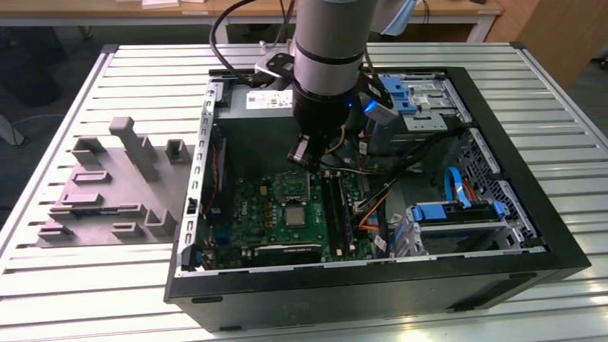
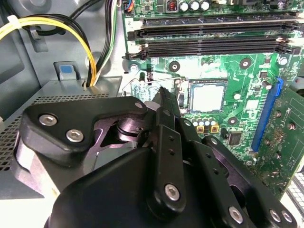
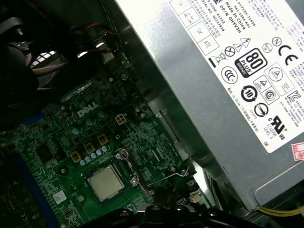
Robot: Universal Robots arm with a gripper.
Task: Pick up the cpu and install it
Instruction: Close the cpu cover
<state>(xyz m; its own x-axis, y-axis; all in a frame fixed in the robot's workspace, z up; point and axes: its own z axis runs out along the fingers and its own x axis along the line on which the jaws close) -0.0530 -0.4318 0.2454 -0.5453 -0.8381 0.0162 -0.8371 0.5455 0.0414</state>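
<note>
The cpu (image 1: 292,214) lies flat in its socket on the green motherboard (image 1: 249,214) inside the open computer case; its pale square top is bare in both wrist views (image 2: 207,96) (image 3: 104,183). My gripper (image 1: 301,154) hangs above the board's far end, a short way from the cpu and not touching it. In the second wrist view the black fingers (image 2: 164,102) meet at their tips, shut with nothing between them. A thin wire socket lever (image 3: 178,173) lies next to the socket.
A grey power supply (image 3: 223,71) with yellow and black cables (image 2: 71,28) sits close beside the gripper. Black memory slots (image 2: 213,42) run along the board past the socket. Drive cages with blue clips (image 1: 456,210) fill the case's right. A grey fixture block (image 1: 114,185) stands on the table at the exterior view's left.
</note>
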